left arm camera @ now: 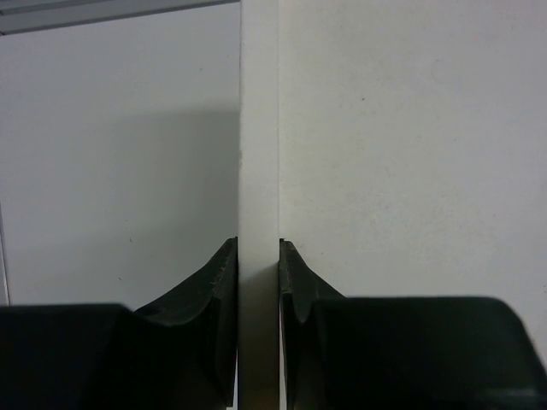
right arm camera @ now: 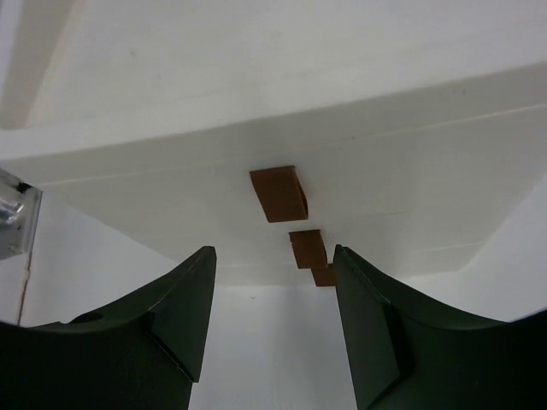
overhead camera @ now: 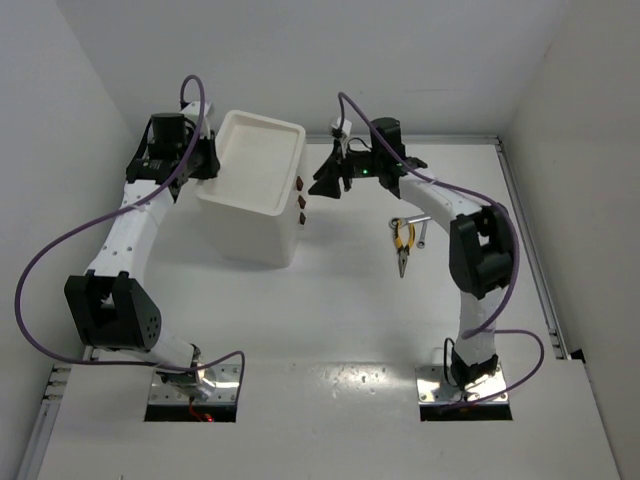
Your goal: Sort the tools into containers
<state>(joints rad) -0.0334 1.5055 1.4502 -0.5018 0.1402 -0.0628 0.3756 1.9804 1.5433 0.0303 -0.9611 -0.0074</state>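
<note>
2 arms are reaching toward the far side of the table (overhead camera: 330, 330). On the left, the left gripper (overhead camera: 207, 165) is clamping its fingers (left arm camera: 218, 286) on the left wall of the large white bin (overhead camera: 255, 228), pinching the thin rim between both pads. 3 brown tabs (overhead camera: 301, 200) are showing on the bin's right wall. Just beside them, the right gripper (overhead camera: 322, 183) is hovering with its jaws spread wide, holding nothing. Farther right, the yellow-handled pliers (overhead camera: 402, 240) are lying on the table, jaws pointing toward the near edge, with a small silver tool (overhead camera: 421, 238) just beside the handles.
</note>
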